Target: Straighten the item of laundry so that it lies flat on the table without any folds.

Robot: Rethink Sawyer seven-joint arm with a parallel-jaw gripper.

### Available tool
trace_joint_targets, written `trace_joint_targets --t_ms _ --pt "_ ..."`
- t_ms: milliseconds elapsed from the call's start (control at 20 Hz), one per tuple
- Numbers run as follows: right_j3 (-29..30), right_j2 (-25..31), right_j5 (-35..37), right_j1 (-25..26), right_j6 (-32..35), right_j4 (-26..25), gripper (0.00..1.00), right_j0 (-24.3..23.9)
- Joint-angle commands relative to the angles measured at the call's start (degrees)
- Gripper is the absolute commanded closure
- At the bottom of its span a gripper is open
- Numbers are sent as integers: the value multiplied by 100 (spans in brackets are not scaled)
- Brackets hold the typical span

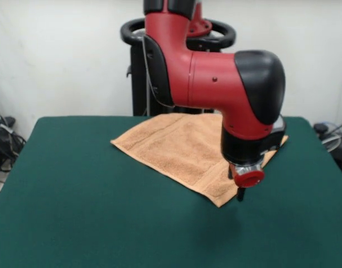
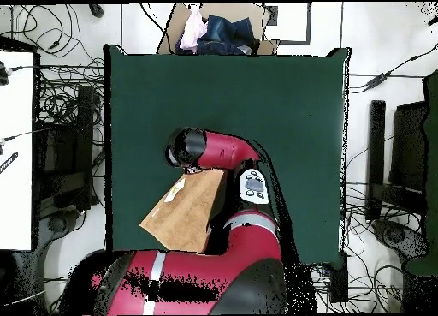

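Table (image 1: 104,223): dark green felt-like surface; the near half in the front view is bare cloth
Gripper (image 1: 241,194): hangs below the red end cap of the arm, its dark tips high above the table near the towel's nearest corner; no contact with the cloth
Jaw state: open and empty; two dark tips are visible below the wrist
Towel (image 1: 176,148): peach-orange terry, lying on the far half of the table toward the pedestal, right of centre in the front view; a woven border band runs parallel to the near right edge
Towel shape: appears as a quadrilateral with its corners turned diagonally to the table edges; the far right portion is hidden behind the arm
Label (image 2: 176,190): small white patch with a yellow mark, visible in the overhead view near the towel's upper left corner
Arm (image 1: 215,78): red and black, descends from above and covers part of the towel in both views
Pedestal (image 1: 143,67): black, at the far table edge
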Motion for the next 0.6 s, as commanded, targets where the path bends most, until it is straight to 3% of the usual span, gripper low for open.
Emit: trace_joint_targets --t_ms 50,600 --pt "407 -90 -543 138 823 191 0 138" --pt "509 -114 -873 204 874 276 0 165"
